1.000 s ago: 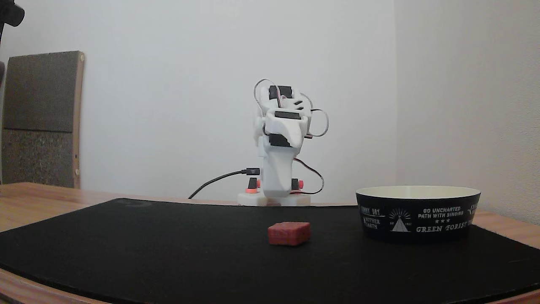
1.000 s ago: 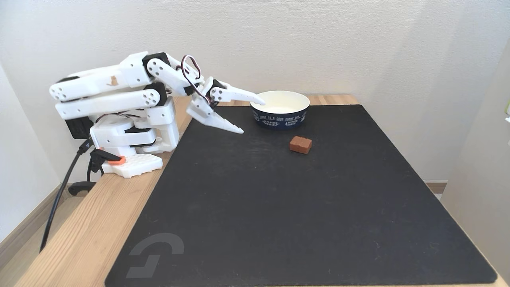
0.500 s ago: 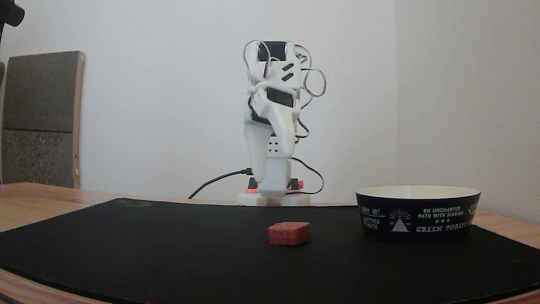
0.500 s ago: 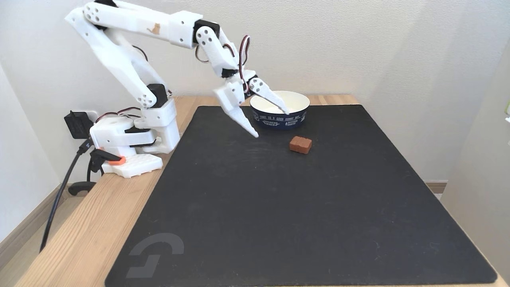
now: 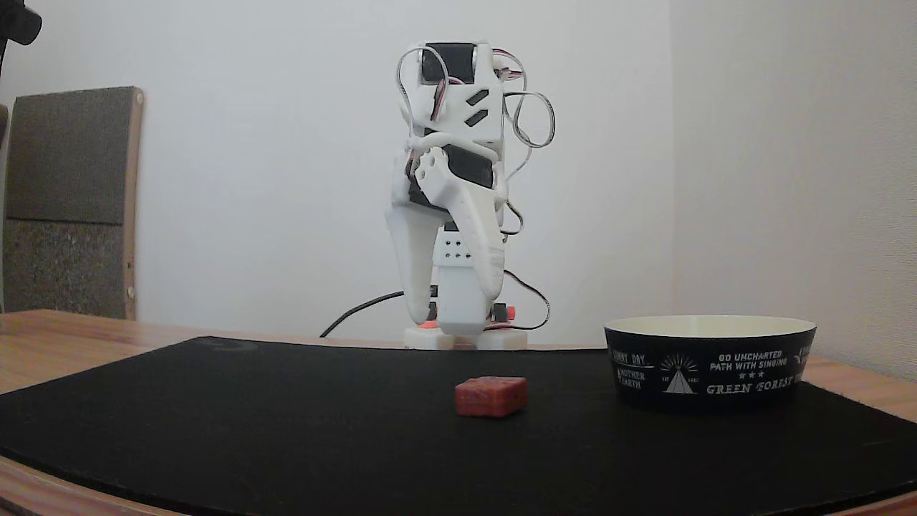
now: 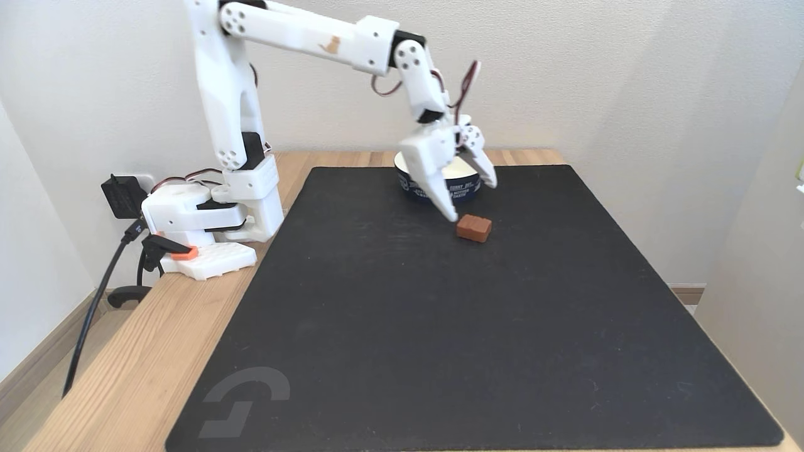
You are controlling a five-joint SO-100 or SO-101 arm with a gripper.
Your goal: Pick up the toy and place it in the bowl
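Observation:
The toy (image 6: 473,228) is a small red rough block lying on the black mat just in front of the bowl (image 6: 408,185). In the low fixed view the toy (image 5: 491,396) sits mid-mat, left of the bowl (image 5: 709,362), which is black with white lettering and a cream rim. My white gripper (image 6: 472,202) hangs open, tips pointing down, slightly above the toy and in front of the bowl. One fingertip (image 6: 451,216) is close to the toy's left edge. Seen from the front, the gripper (image 5: 453,308) is above and behind the toy, holding nothing.
A black mat (image 6: 440,326) covers most of the wooden table (image 6: 157,339). The arm's base (image 6: 207,220) with its cables stands at the table's left edge. A grey board (image 5: 68,201) leans on the wall at the back left.
The arm unfolded from its low pose, rose and reached out over the mat. The open gripper moved from beside the bowl to just above the toy. Toy and bowl stayed put.

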